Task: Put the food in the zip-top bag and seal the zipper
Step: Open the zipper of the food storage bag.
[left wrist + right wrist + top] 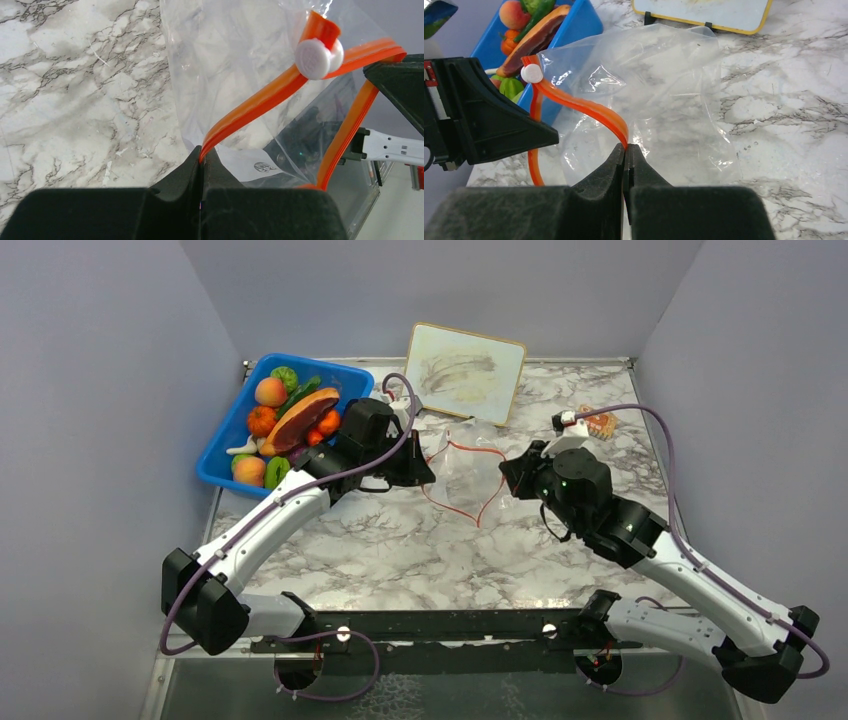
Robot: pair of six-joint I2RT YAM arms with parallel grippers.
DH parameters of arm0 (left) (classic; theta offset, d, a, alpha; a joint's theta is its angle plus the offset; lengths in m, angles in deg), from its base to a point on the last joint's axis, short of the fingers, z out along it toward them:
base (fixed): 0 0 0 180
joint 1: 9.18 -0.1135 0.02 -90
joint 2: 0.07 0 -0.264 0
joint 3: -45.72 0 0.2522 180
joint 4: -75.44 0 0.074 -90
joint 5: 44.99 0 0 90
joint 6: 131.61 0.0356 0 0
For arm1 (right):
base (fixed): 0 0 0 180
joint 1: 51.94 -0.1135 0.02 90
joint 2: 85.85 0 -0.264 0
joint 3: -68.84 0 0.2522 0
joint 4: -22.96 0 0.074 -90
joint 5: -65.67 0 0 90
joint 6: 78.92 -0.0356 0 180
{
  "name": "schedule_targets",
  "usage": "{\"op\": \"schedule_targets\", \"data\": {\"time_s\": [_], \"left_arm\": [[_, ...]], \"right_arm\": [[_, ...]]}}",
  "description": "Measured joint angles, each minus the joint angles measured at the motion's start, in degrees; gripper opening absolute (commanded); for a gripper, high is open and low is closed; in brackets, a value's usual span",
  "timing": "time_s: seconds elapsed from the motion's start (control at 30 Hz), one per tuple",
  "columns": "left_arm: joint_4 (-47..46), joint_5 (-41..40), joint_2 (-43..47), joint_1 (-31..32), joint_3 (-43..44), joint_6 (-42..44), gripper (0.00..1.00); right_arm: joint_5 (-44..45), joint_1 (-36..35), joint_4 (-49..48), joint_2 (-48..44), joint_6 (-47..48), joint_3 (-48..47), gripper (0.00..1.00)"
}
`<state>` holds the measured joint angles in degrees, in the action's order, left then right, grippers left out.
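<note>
The left gripper has its black fingers pressed together on the thin orange-red plastic zipper strip of the clear floppy zip-top bag. The strip rises from between the fingertips up to a small white round slider tab. Facing it, the right gripper likewise pinches the strip's other run between closed fingers. The bag's mouth hangs spread between the two pairs of fingertips, and its body trails beyond them onto the grey-veined marble table. The glossy toy fruits and vegetables and the reddish-brown meat slice lie in a blue rigid plastic bin, outside the left fingers and away from the bag.
</note>
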<state>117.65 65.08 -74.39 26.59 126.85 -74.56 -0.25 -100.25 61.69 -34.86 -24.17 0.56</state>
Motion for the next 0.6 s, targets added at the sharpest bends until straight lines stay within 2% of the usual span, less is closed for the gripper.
{"op": "schedule_targets", "data": {"time_s": [0.07,0.23,0.4,0.6], "left_arm": [[0.4,0.0,0.0,0.0,0.3,0.9,0.13],[0.2,0.5,0.2,0.0,0.3,2.1,0.20],[-2.1,2.9,0.5,0.0,-2.6,1.6,0.37],[-5.1,6.7,0.5,0.0,-4.2,0.0,0.50]], "right_arm": [[0.0,0.0,1.5,0.1,0.5,-0.7,0.01],[-1.1,0.0,2.4,-0.1,1.7,-1.6,0.01],[-3.4,0.0,2.4,0.2,2.6,-1.6,0.01],[-4.7,0.0,0.9,0.7,2.7,0.7,0.01]]}}
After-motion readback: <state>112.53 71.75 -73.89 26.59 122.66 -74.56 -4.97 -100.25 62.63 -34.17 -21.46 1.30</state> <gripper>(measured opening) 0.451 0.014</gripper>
